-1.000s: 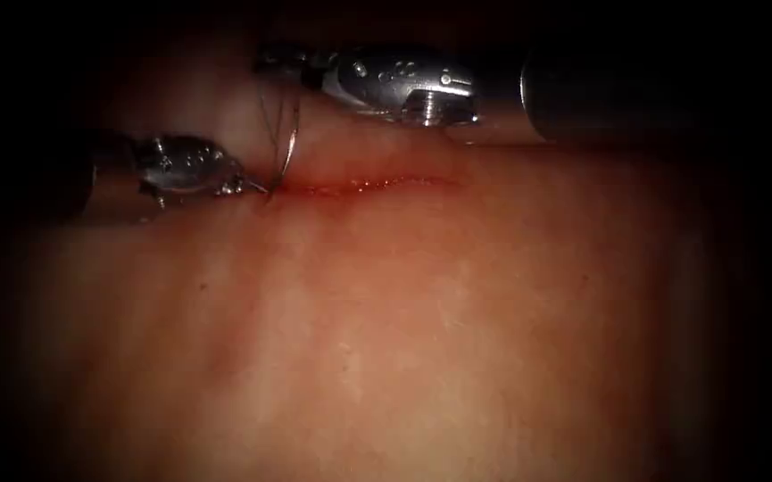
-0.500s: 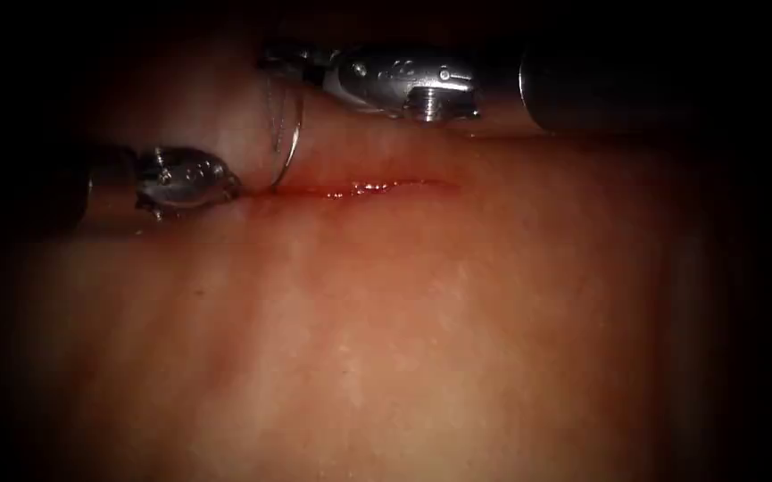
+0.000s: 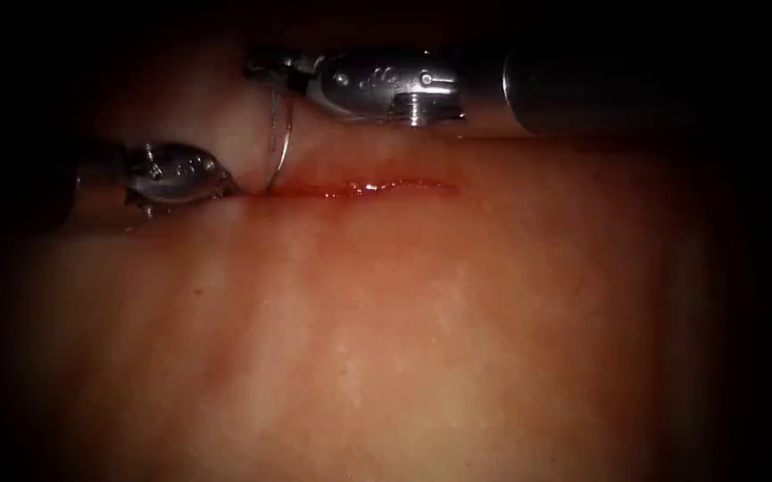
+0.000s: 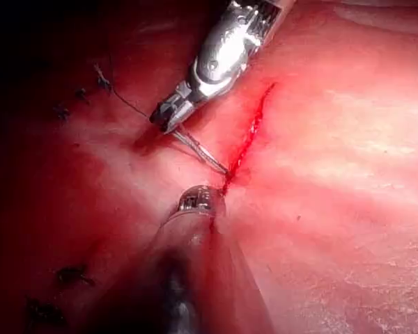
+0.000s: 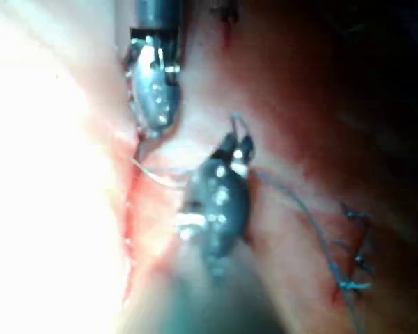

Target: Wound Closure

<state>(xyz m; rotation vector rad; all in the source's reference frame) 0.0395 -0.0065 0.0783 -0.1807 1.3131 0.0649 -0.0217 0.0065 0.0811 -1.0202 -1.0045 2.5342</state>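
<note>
right tool [image 3: 265,70] clamped on needle [image 3: 283,147] tail | needle tip in cut [image 3: 359,188] | left tool [image 3: 225,186] closed, at tissue [image 3: 403,339]

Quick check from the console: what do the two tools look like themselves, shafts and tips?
The right tool and left tool are alike: shiny silver metal wrists, rounded and tapering to small jaws, with tiny holes and pins along the sides. Each sits on a dark, smooth cylindrical shaft.

Curved needle [image 3: 280,143] stands upright, tip in the cut's [image 3: 359,188] left end.
</note>
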